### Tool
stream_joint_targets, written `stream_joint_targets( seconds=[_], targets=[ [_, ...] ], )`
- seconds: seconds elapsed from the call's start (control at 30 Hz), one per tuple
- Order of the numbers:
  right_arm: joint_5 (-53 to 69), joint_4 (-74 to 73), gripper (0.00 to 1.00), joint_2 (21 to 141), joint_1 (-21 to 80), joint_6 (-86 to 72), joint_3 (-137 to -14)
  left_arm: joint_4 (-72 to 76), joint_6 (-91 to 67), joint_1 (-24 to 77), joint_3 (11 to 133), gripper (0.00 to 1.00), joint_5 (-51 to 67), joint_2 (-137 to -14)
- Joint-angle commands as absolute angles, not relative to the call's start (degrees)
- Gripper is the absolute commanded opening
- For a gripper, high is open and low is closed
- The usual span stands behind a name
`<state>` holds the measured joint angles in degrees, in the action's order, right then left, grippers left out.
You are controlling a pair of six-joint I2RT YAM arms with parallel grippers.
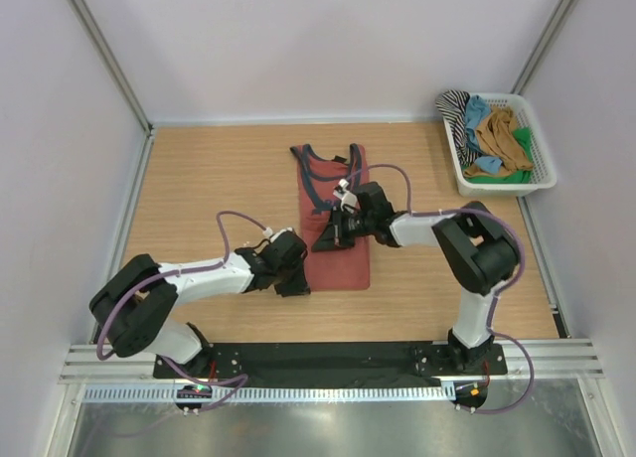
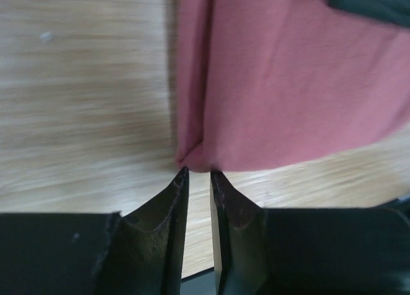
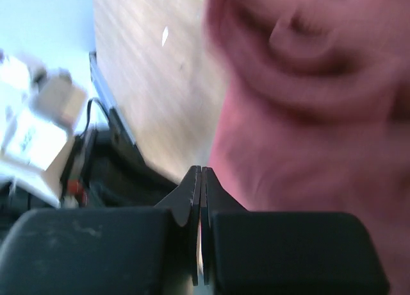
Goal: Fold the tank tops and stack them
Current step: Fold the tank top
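A rust-red tank top (image 1: 343, 263) with navy trim lies folded into a long strip in the middle of the table. My left gripper (image 1: 297, 280) is low at its near left corner. In the left wrist view the gripper (image 2: 197, 172) has its jaws a narrow gap apart, tips just short of the cloth corner (image 2: 192, 157). My right gripper (image 1: 327, 240) is over the strip's left edge. In the right wrist view that gripper (image 3: 201, 170) is shut with nothing visible between the fingers, beside the blurred red cloth (image 3: 307, 115). An ochre-brown top (image 1: 502, 139) lies in the basket.
A white basket (image 1: 507, 187) stands at the back right, holding striped (image 1: 455, 109), blue (image 1: 477, 109) and green (image 1: 517, 164) tops besides the ochre one. Grey walls enclose the wooden table (image 1: 219, 179) on three sides. The arm bases sit on a black plate (image 1: 328, 358) at the near edge.
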<state>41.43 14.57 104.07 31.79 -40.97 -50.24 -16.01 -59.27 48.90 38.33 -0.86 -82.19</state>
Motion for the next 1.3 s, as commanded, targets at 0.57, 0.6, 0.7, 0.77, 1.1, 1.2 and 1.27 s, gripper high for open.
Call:
stream_joint_targets(
  seconds=[0.57,0.6,0.7,0.77,1.1,1.2,1.27],
  targets=[
    [34.98,-4.74,0.25,118.76,24.08,-35.08,-86.58,-13.09,-58.89,49.04,36.12,0.15,-1.67,-83.24],
    [33.85,-5.53,0.34,113.78,24.08,-34.11,-85.27,-13.62,-58.8,48.96,36.12,0.16,-2.19,-82.62],
    [31.91,-8.87,0.54,105.76,24.08,-30.59,-78.68,-15.99,-58.54,48.96,36.3,0.23,-2.72,-78.67],
    [25.95,-14.22,0.59,97.94,24.17,-29.01,-72.88,-18.8,-58.01,48.96,36.74,0.28,-3.86,-75.0],
    [9.85,-22.94,0.61,73.48,25.48,-28.56,-43.26,-24.87,-55.73,48.69,41.04,0.54,-6.86,-68.99],
    [8.7,-23.2,0.62,71.11,26.63,-29.09,-38.86,-23.65,-55.28,48.52,41.75,0.58,-6.33,-71.35],
    [8.61,-22.59,0.62,70.66,27.07,-29.27,-36.66,-22.86,-55.02,48.08,42.19,0.58,-5.72,-72.85]
  ],
)
